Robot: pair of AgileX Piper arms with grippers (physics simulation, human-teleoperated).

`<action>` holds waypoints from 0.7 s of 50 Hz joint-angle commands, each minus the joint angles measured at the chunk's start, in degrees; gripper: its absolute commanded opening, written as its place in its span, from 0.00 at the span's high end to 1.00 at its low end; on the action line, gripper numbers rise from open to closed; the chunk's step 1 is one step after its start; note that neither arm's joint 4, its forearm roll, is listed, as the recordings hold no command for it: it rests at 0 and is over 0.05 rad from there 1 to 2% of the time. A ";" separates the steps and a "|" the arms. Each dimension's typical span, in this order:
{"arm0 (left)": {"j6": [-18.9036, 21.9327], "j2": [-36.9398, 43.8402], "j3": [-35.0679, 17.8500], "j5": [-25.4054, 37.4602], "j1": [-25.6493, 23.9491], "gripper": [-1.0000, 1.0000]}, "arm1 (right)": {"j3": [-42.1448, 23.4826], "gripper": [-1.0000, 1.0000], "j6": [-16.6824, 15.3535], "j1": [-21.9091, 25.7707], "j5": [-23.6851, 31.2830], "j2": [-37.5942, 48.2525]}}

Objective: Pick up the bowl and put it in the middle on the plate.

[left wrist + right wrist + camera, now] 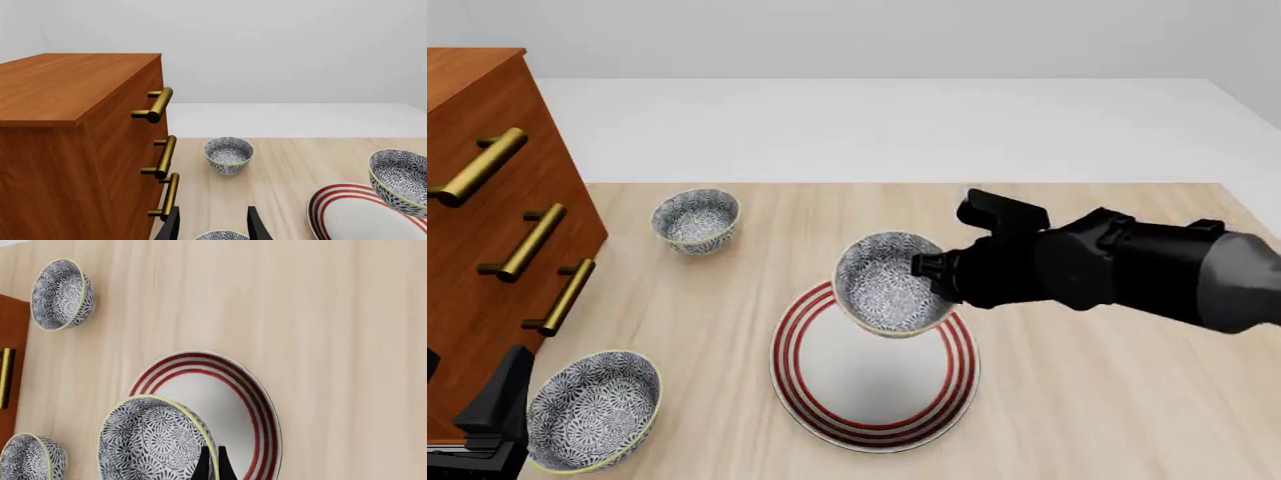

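Observation:
The bowl [890, 283] hangs tilted above the red-ringed plate [874, 400], over its far part, with my right gripper [932, 272] shut on its rim. In the right wrist view the thin fingers [212, 466] pinch the yellowish rim of the bowl [152, 440] over the plate [200, 390]. The left wrist view shows this bowl [400, 181] and the plate [347, 215] off to one side. My left gripper [213, 227] stands open at the table's near left, low over another bowl [222, 235].
A wooden dresser [481, 230] with brass handles [527, 243] stands along the left side. A look-alike bowl [695, 220] sits at the far left of the table, and a second one [590, 410] lies near the front left beside my left gripper [494, 420].

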 commanded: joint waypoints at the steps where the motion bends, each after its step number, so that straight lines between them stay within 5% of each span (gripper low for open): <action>1: 0.00 0.00 0.00 0.00 0.00 0.00 | 3.49 1.00 0.93 0.03 -2.63 1.09; 35: 0.00 0.00 0.00 0.00 0.00 0.00 | 5.52 1.00 3.01 3.12 -8.18 8.94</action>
